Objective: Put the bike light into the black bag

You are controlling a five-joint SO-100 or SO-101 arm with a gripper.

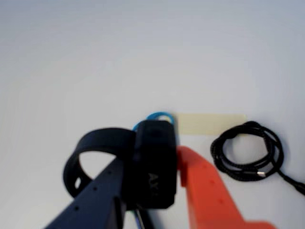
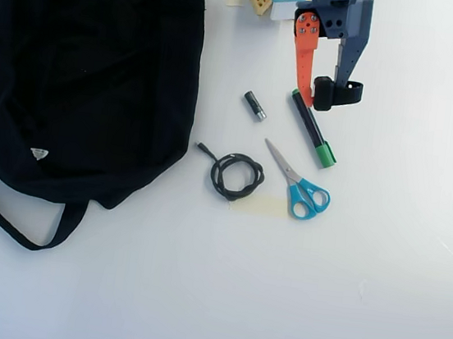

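The gripper [image 2: 316, 96] is clamped on the bike light [image 2: 325, 93], at about one o'clock from the marker [image 2: 313, 129] in the overhead view. The light looks small, rigid and light; its rubber strap [image 1: 90, 155] is floppy, so the body is the better hold. The black bag [image 2: 81, 77] lies well apart at nine o'clock.

Item count, overhead view: seven single items, no duplicates.
One black bag [image 2: 82, 69], one bike light [image 2: 335, 93], one battery [image 2: 255, 105], one marker [image 2: 312, 129], one pair of scissors [image 2: 299, 183], one coiled cable [image 2: 236, 175], one gripper [image 2: 319, 86].
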